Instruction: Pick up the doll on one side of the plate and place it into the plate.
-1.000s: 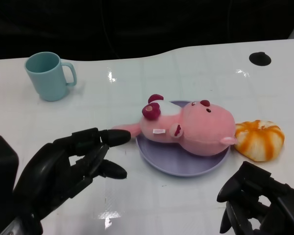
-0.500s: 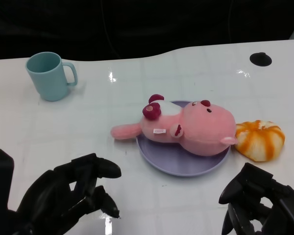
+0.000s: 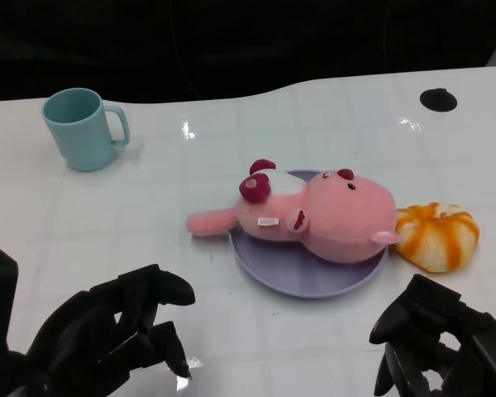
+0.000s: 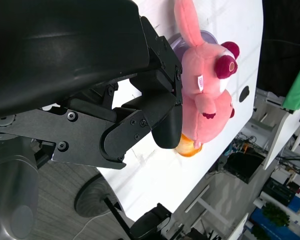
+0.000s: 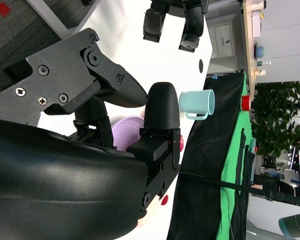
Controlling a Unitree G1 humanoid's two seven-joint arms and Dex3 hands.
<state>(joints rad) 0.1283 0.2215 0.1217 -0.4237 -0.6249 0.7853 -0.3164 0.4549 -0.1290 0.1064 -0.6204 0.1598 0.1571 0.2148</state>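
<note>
1. Head view gives the whole layout: the pink doll (image 3: 314,219) is lying on its side on the purple plate (image 3: 298,277), head and body over the plate, one pink limb sticking out past the plate's left rim onto the white tabletop (image 3: 190,157).
2. The left hand (image 3: 112,331) is at the near left edge of the tabletop, well apart from the doll, fingers loosely curled and apart, holding nothing.
3. The right hand (image 3: 434,339) is at the near right corner, fingers curled in, nothing in it as far as I can see.
4. An orange-and-white striped plush (image 3: 436,236) sits just beside the plate's right rim, touching the doll's end.
5. A teal mug (image 3: 84,128) stands upright near the far left of the tabletop, handle toward the plate. A black round spot (image 3: 438,99) is at the far right.
6. The left wrist view shows the doll's (image 4: 205,85) feet and flank, plus a small white tag (image 4: 200,82) on it. There's print on it but it's too small to read.
7. The right wrist view catches the mug (image 5: 197,103) past the fingers (image 5: 162,107), and only a sliver of the plate (image 5: 127,130).
</note>
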